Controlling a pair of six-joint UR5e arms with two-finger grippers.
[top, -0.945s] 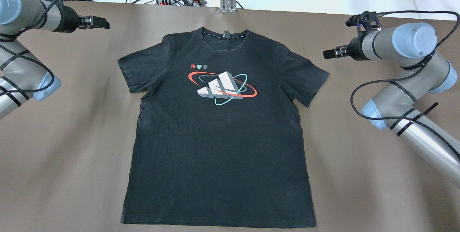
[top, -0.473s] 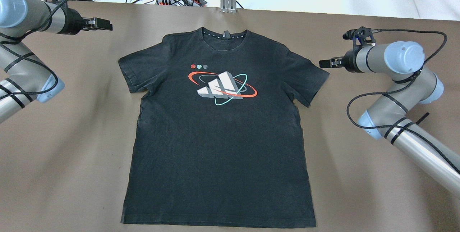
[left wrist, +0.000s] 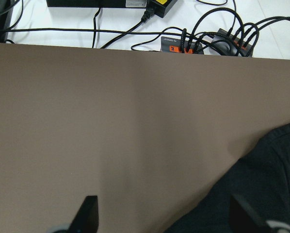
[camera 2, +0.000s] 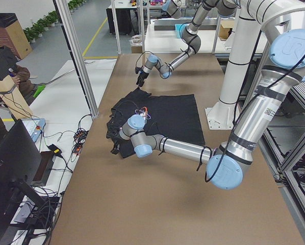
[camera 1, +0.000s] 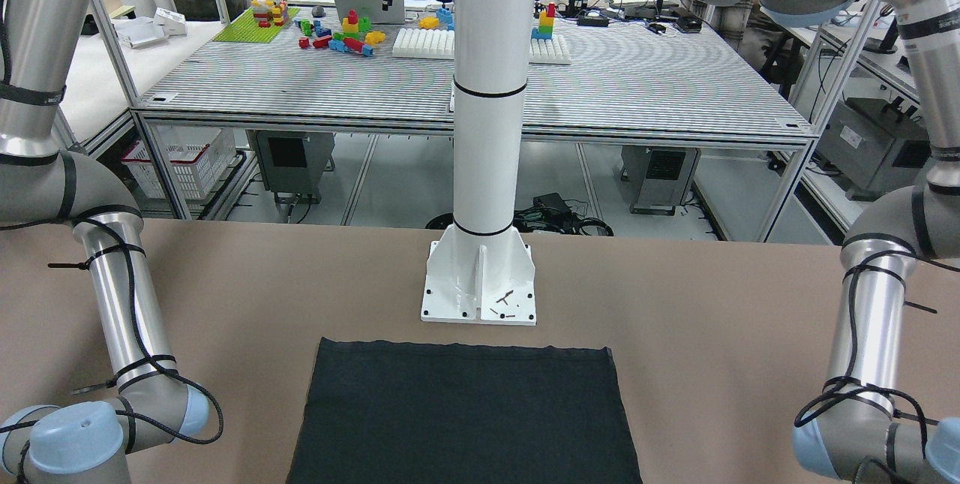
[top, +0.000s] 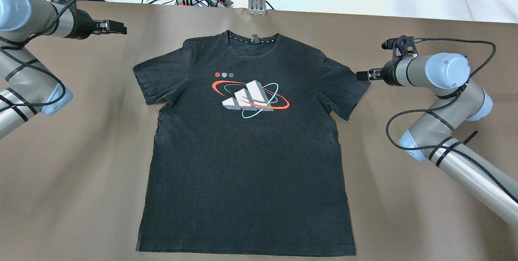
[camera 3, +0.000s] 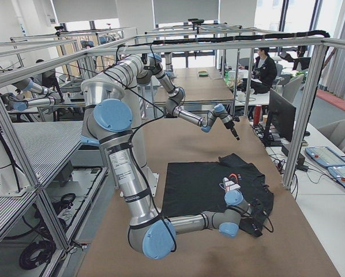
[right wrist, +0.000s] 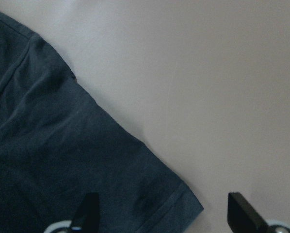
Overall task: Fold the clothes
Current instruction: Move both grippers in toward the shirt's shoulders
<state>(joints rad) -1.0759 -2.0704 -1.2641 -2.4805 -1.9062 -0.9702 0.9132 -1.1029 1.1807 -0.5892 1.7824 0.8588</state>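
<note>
A black T-shirt (top: 247,164) lies flat and face up in the middle of the brown-covered table (top: 404,212). Its hem (camera 1: 461,349) runs along the robot's edge, just short of the white pillar's base plate (camera 1: 480,281). Past that, on the chest, is a print (top: 251,97) of white blocks ringed in red and teal. Both short sleeves are spread out to the sides.

The right gripper (top: 358,75) hangs at the outer edge of the sleeve (top: 344,87) on the robot's right. Its fingers (right wrist: 89,211) are spread wide and grasp nothing; the sleeve's corner shows between them. Whether they touch the cloth cannot be told.

The left gripper (top: 121,29) is over bare table towards the far left corner, apart from the shirt, its fingers (left wrist: 87,216) likewise released and empty.

The collar (top: 253,41) points to the far edge, beyond which power strips (top: 218,0) and cables lie.
</note>
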